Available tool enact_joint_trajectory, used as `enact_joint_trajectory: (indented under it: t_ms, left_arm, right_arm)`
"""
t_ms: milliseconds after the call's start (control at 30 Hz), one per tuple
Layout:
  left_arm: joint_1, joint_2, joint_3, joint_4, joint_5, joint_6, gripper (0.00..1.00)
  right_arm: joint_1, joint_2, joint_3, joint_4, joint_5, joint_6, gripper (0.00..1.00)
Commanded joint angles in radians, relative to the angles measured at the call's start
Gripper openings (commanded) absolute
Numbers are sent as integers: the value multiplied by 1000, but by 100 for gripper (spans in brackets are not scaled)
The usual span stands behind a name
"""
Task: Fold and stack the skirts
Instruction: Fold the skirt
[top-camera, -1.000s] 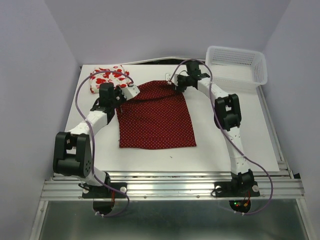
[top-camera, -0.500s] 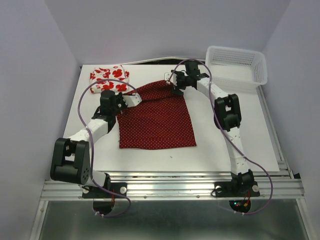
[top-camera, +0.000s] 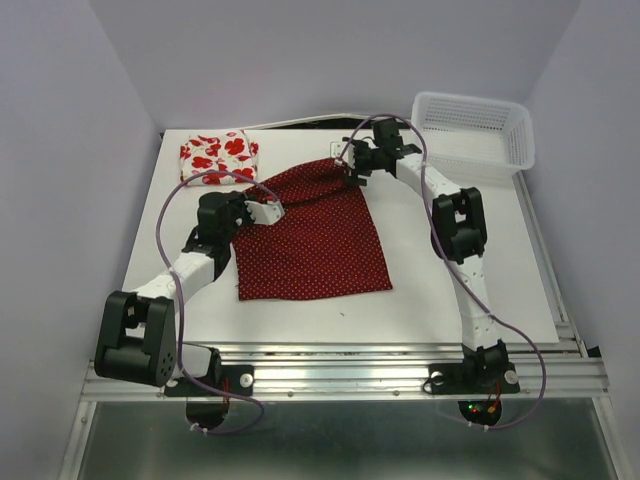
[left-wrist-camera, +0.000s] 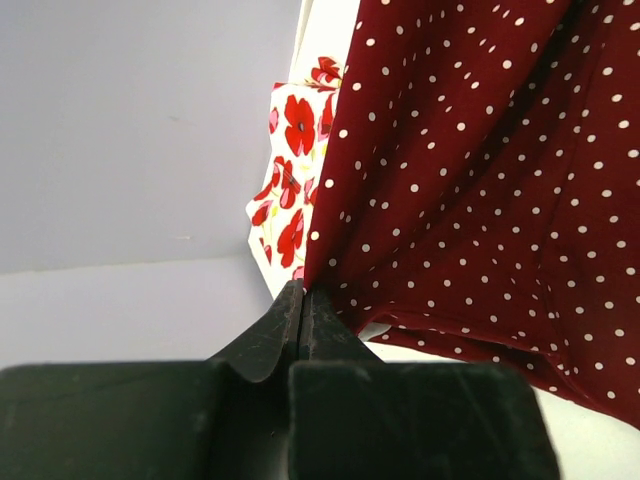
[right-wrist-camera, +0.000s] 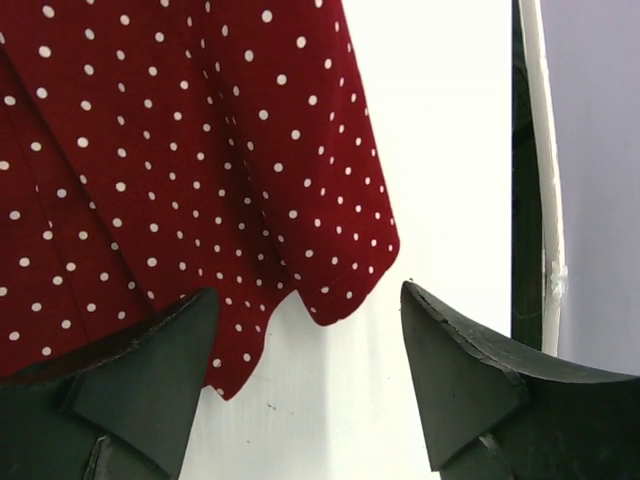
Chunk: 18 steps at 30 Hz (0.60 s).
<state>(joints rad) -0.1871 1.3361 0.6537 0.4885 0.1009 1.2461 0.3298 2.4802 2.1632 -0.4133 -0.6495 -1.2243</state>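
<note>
top view: 2 skirts, 1 basket, 2 arms. The floral skirt (top-camera: 218, 155) is folded at the far-left corner of the table (top-camera: 450, 290). The dotted red skirt (top-camera: 315, 245) lies mid-table, its far-left corner almost touching the floral one. Its near hem is flat and its far edge is rumpled. The left gripper (top-camera: 268, 209) is at its far-left corner and the right gripper (top-camera: 352, 170) at its far-right corner. Jaw gaps are unreadable from here: too small, and the wrist bodies cover them. The basket (top-camera: 475, 130) sits far right, clear of both skirts.

left wrist: the fingers (left-wrist-camera: 270, 335) are pressed together with no gap. The dotted cloth's edge is pinched at the tips and the cloth fans out from there. Only a strip of the floral skirt shows behind; the red cloth hides the rest.

right wrist: the 2 fingers (right-wrist-camera: 460, 380) stand wide apart with nothing clamped. The skirt's corner lies in the gap, over the white table. The left finger overlaps the cloth, but I can't tell whether it touches. The right finger is over bare table. Most of the skirt is cut off by the frame.
</note>
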Motion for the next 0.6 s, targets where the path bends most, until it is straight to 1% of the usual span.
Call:
enact_joint_trajectory:
  t_ms: [0,33,67,167,233,300,433,533,567]
  left_arm:
    - [-15,-61,-34,117,20,64,0]
    - [-18,-64,-37,124,22,67,0]
    - [-21,-67,-39,127,22,65,0]
    - [-22,-81,-43,143,29,64,0]
    - [-23,-90,-52,150,37,69,0]
    - [-25,-100,-58,151,46,76,0]
    - [-25,-101,-54,151,40,67,0]
    - [-25,-103,-52,153,45,61,0]
    - [-25,-101,-49,151,43,50,0]
  right_arm:
    - [21,-37,24,77,-36,8,77]
    - [21,-30,38,82,-36,9,75]
    - [21,-14,44,87,-33,9,71]
    - [32,5,43,128,-21,9,67]
    - [41,14,44,157,-21,16,66]
    - [41,26,52,166,-19,14,62]
    - [51,20,38,136,-18,-44,61]
    - [60,17,18,105,-12,-110,54]
    - [60,19,15,97,-1,-131,47]
